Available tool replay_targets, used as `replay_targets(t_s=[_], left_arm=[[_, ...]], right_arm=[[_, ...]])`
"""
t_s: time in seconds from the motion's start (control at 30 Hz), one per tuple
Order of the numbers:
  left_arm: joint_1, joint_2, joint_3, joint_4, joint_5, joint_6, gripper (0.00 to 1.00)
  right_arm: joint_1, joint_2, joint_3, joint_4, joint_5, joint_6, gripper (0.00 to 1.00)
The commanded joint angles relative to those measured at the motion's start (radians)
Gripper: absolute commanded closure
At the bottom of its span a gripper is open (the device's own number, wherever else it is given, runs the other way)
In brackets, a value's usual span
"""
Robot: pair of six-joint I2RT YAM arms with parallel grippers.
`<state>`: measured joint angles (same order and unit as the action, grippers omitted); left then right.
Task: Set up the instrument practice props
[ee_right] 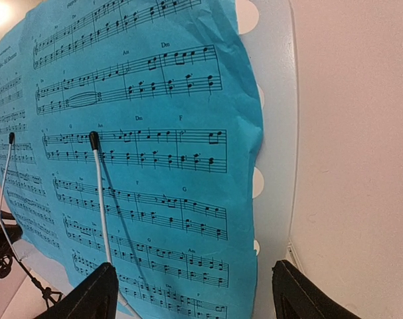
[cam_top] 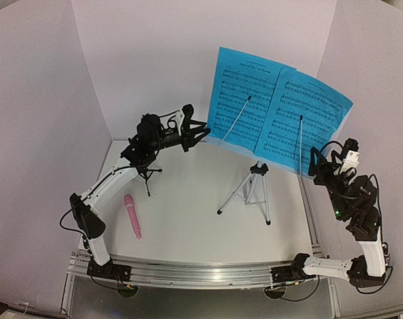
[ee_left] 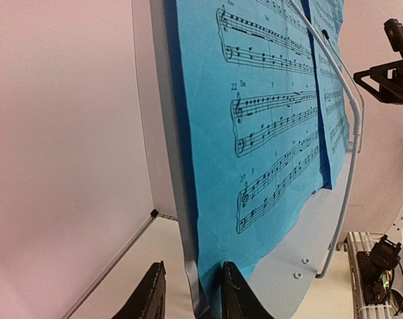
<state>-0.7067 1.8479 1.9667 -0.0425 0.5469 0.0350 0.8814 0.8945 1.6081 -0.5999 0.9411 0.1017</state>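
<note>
Starting on the left: the pink stick microphone (cam_top: 133,216) lies flat on the table (cam_top: 188,226), long axis running near-to-far. It's apart from the small black tripod mic mount (cam_top: 147,174), which is half hidden under the left arm. The left gripper (ee_left: 193,266) straddles the left edge of the desk (ee_left: 162,133), jaws slightly spread with a gap showing. The music stand (cam_top: 251,189) is upright mid-table, with two blue sheet-music pages (cam_top: 244,100) facing the arms. The right gripper (ee_right: 193,266) is spread wide by the desk's right edge.
</note>
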Motion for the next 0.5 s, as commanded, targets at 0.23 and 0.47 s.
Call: replay_targets(t_s=[0.23, 0.47], left_arm=[[0.001, -0.107, -0.035, 0.008, 0.020, 0.030, 0.59], [0.003, -0.150, -0.093, 0.002, -0.004, 0.045, 0.52]], right_arm=[[-0.003, -0.017, 0.023, 0.006, -0.023, 0.010, 0.23], [-0.004, -0.020, 0.020, -0.008, 0.013, 0.013, 0.23]])
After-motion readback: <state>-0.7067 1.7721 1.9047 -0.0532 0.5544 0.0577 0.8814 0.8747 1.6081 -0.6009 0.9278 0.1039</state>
